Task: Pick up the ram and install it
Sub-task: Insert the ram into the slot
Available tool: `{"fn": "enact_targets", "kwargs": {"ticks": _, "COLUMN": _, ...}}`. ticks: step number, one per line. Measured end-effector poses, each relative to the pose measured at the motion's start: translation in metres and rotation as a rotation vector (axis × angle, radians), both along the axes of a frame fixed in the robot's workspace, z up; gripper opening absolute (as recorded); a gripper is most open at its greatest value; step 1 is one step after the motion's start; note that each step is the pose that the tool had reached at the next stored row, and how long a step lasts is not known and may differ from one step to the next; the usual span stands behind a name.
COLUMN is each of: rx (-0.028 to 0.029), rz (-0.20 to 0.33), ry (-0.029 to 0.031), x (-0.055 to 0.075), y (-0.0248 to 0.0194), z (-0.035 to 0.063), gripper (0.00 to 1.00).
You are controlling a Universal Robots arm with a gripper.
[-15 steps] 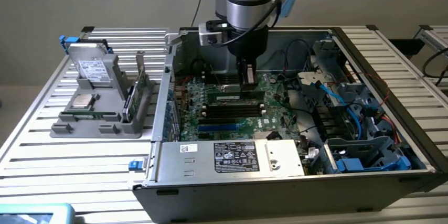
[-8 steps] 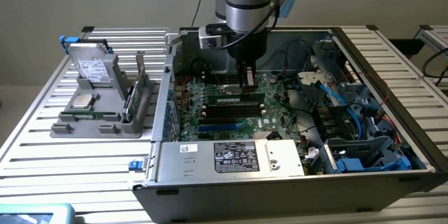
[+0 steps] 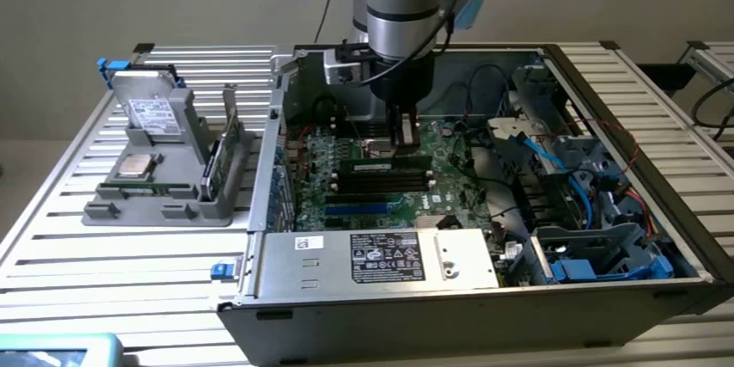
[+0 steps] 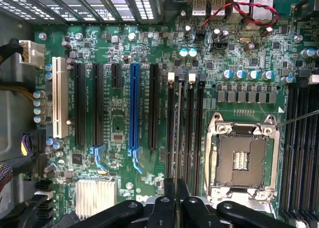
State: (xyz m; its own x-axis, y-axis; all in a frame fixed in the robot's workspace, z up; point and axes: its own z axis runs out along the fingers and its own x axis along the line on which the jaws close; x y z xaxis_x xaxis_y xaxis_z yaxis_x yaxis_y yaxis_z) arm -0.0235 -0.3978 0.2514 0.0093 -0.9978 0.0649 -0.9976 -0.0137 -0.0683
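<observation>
The ram [image 3: 373, 164] is a thin dark-green stick with a white label. It stands on edge in one of the black memory slots [image 3: 379, 180] on the motherboard, inside the open computer case. My gripper [image 3: 401, 145] comes straight down onto its upper edge. In the wrist view the ram [image 4: 181, 138] shows edge-on as a thin strip running along the slots. It leads in between my black fingertips [image 4: 169, 200], which stand almost together. My gripper [image 4: 177, 200] is shut on the ram.
The empty processor socket [image 4: 241, 158] lies beside the memory slots. Cables and blue drive cages [image 3: 596, 255] crowd the case at the exterior view's right. A grey holder [image 3: 161, 204] on the slatted table carries a silver processor chip [image 3: 140, 167] and green boards [image 3: 235, 143].
</observation>
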Motion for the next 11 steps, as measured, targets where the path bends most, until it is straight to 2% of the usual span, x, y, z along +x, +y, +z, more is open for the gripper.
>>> {"fn": "enact_targets", "kwargs": {"ticks": 5, "rx": 0.0001, "rz": 0.0, "ry": 0.0, "x": 0.0, "y": -0.0054, "z": -0.0007, "gripper": 0.13}}
{"fn": "enact_targets", "kwargs": {"ticks": 7, "rx": 0.0002, "rz": 0.0, "ry": 0.0006, "x": 0.0, "y": -0.0055, "z": -0.0011, "gripper": 0.13}}
{"fn": "enact_targets", "kwargs": {"ticks": 11, "rx": 0.0, "rz": 0.001, "ry": 0.0107, "x": 0.0, "y": -0.0055, "z": -0.0017, "gripper": 0.13}}
